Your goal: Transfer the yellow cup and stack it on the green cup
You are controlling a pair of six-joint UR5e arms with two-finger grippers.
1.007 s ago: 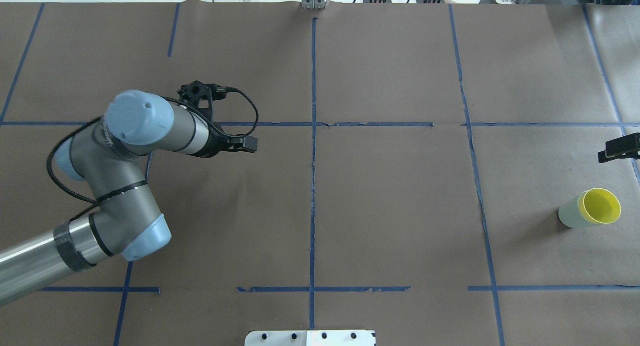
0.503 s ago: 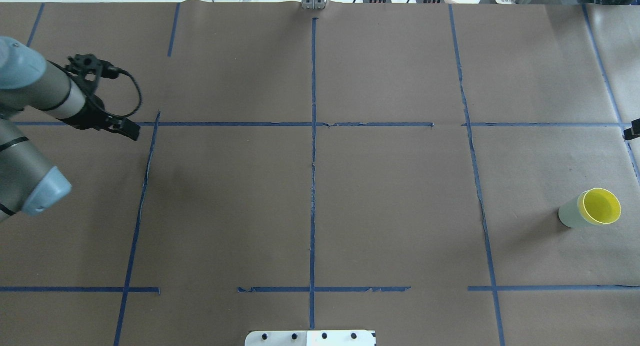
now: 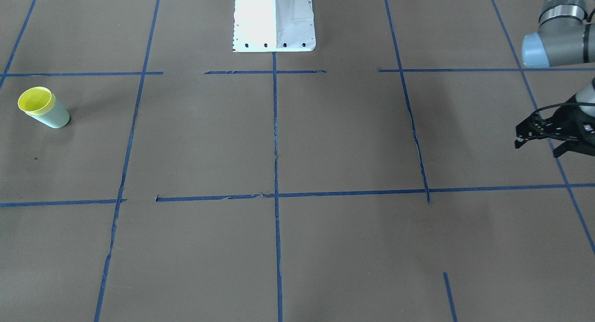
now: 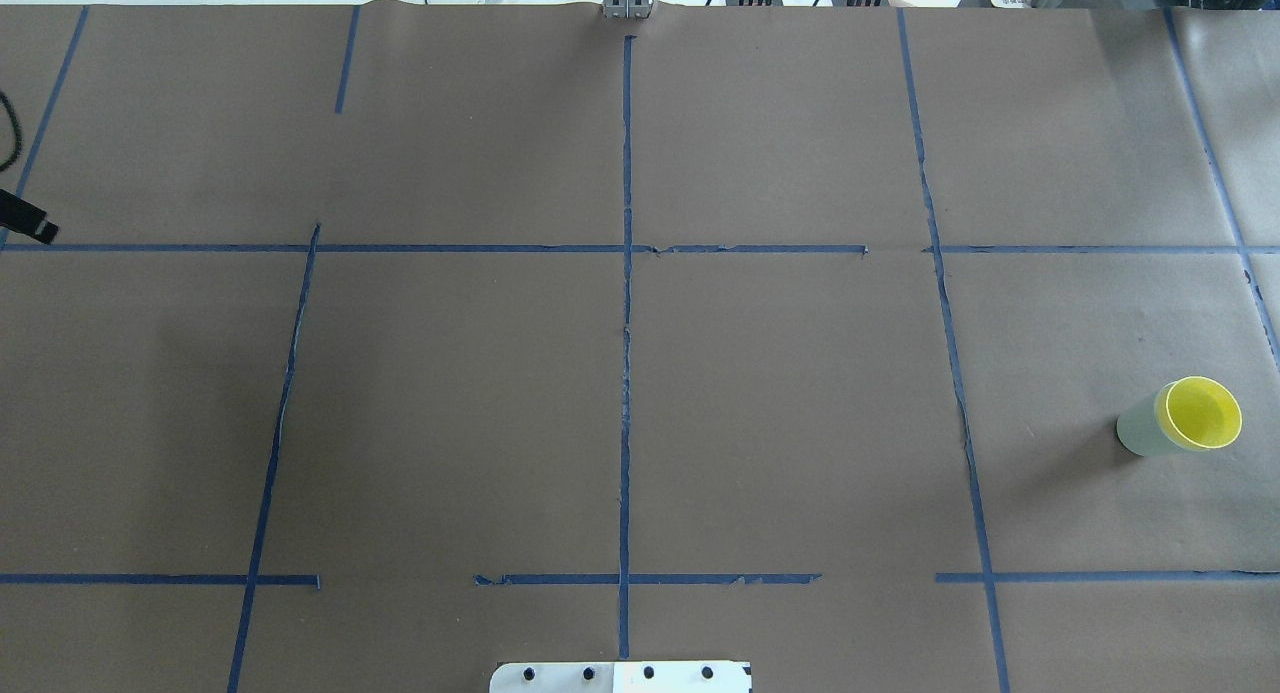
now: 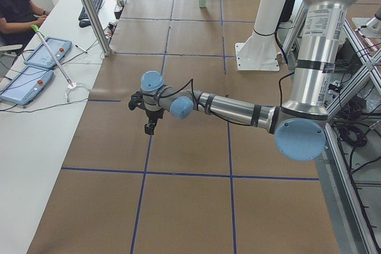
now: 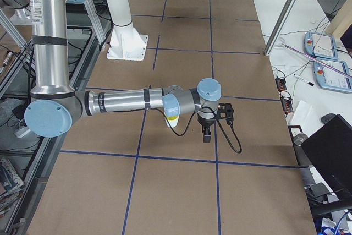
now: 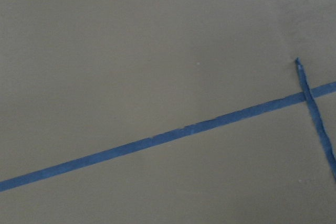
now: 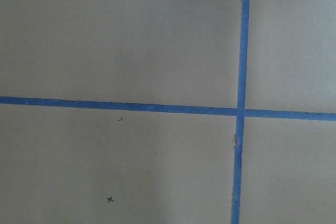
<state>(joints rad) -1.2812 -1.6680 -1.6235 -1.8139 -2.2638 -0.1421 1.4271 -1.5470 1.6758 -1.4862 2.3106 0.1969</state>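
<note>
Overhead exterior: the yellow cup (image 4: 1203, 414) sits nested in the green cup (image 4: 1138, 432), far right on the counter (image 4: 640, 373). For the left pincer (image 3: 534, 135) and the right pincer (image 6: 208, 133), I cannot tell how wide they stand.

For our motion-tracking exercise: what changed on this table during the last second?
The left gripper swept far toward the robot's left; the right gripper withdrew rightward, out of the overhead view. Nothing was grasped or released. The yellow cup stays nested in the green cup.
</note>
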